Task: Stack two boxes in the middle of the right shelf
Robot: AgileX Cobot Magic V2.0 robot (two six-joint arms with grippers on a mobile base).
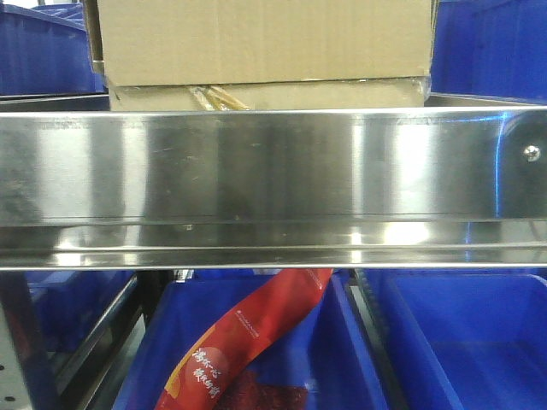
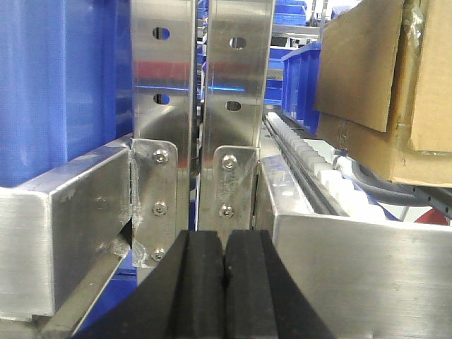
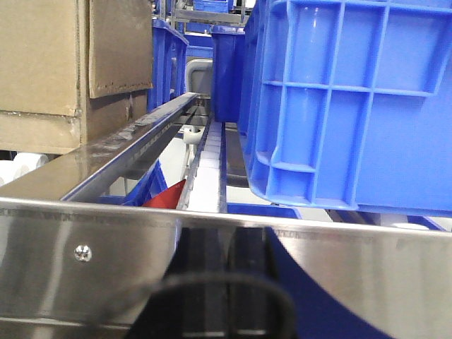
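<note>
One brown cardboard box sits on the steel shelf (image 1: 273, 179). The large upper panel is its flap, hanging over a wall with peeling yellowish tape. The box also shows at the right in the left wrist view (image 2: 431, 70) and at the left in the right wrist view (image 3: 39, 56). My left gripper (image 2: 224, 247) is shut and empty, in front of the perforated uprights (image 2: 233, 78), left of the box. My right gripper (image 3: 224, 244) looks shut and empty, close against the shelf's front rail (image 3: 92, 268), right of the box. Neither gripper touches a box.
Blue plastic bins flank the box: one at the left (image 1: 43, 51), one at the right (image 1: 491, 47), the latter large in the right wrist view (image 3: 353, 106). Below the shelf are more blue bins (image 1: 461, 342) and a red packet (image 1: 248, 342). A rivet (image 1: 532, 153) marks the rail.
</note>
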